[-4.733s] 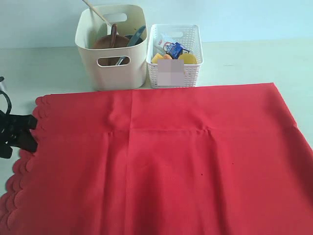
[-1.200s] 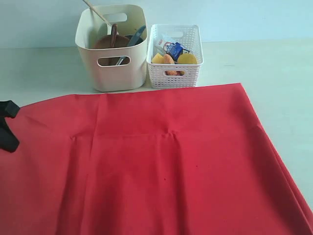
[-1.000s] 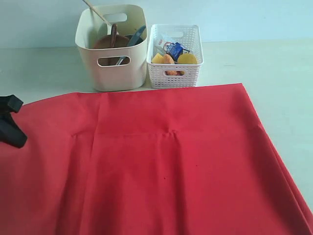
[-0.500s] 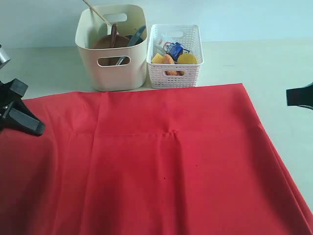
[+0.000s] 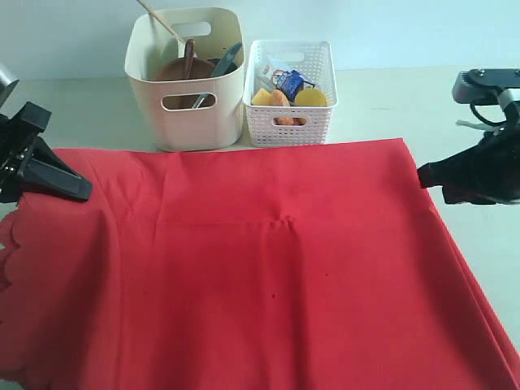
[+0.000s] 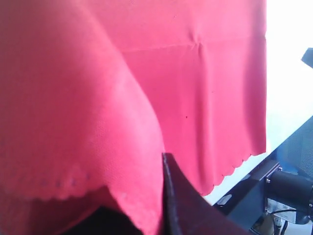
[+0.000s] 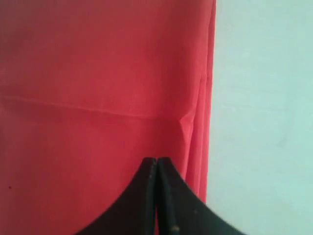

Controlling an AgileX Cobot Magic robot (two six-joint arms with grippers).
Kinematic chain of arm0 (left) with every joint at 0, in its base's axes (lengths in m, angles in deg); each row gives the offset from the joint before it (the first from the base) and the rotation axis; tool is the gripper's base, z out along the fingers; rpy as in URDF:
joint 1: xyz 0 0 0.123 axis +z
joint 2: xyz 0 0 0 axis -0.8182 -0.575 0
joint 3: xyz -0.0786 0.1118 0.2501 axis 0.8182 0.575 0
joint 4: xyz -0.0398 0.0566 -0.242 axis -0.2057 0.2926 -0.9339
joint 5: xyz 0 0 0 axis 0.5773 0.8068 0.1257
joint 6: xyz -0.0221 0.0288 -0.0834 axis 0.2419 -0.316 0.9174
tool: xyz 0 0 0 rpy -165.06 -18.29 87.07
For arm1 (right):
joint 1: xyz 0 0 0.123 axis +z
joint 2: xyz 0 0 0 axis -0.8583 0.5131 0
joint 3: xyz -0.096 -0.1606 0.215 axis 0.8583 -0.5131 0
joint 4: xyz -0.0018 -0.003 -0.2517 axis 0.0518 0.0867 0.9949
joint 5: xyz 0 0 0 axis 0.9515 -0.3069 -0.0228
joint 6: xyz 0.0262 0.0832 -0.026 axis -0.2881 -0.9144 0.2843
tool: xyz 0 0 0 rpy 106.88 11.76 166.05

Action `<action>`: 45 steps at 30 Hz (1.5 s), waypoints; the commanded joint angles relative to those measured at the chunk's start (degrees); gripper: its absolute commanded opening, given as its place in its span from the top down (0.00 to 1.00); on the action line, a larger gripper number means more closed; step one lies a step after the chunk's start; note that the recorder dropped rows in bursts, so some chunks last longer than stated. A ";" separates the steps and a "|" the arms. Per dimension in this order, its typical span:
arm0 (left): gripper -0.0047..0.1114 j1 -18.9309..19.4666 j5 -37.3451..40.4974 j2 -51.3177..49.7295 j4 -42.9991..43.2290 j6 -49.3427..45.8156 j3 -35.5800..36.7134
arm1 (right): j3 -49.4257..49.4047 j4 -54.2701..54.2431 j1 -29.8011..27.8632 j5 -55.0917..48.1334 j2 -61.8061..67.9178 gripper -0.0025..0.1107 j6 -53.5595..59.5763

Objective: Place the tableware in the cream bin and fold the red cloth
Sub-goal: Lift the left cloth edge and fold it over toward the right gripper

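Observation:
The red cloth (image 5: 276, 260) lies spread over the table, its scalloped edge (image 5: 8, 244) showing at the lower left. My left gripper (image 5: 80, 192) is shut on the cloth's left border and holds it lifted; in the left wrist view the fabric (image 6: 98, 122) drapes over one dark finger (image 6: 178, 205) and hides the other. My right gripper (image 5: 424, 173) is shut with nothing in it, just above the cloth's right edge (image 7: 208, 98); its tips (image 7: 156, 162) press together. The cream bin (image 5: 185, 114) at the back holds the tableware: a brown plate (image 5: 172, 70), a dark spoon (image 5: 188, 55), chopsticks (image 5: 158, 18).
A white lattice basket (image 5: 290, 122) with food and a milk carton stands right of the bin. Bare pale table (image 5: 455, 97) lies to the right and behind the cloth. My dark right arm shows in the left wrist view.
My left gripper has moved up and to the right with the cloth's border, and the scalloped edge has come into view. The right gripper has come in from the right to the cloth's edge.

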State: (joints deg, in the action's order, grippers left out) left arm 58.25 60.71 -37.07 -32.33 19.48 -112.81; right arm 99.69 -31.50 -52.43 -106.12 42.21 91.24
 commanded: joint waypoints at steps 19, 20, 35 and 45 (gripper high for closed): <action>0.96 -6.35 1.89 0.57 -3.24 -0.17 -3.93 | 4.36 9.52 5.11 7.41 21.67 0.98 -7.61; 0.96 -7.42 2.26 0.57 -3.38 0.10 -4.47 | 4.36 9.52 5.11 7.41 21.85 0.98 -7.61; 0.96 -21.02 2.13 -3.89 -5.14 9.30 -17.02 | 4.36 9.04 5.28 7.41 22.50 0.98 -7.61; 0.96 -30.68 -1.04 -20.46 -10.84 12.58 -29.49 | 4.36 9.04 5.28 7.20 22.50 0.98 -7.61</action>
State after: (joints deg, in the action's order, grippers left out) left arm 29.27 60.20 -54.68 -39.99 31.73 -139.95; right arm 104.42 -22.65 -47.37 -98.13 63.31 83.68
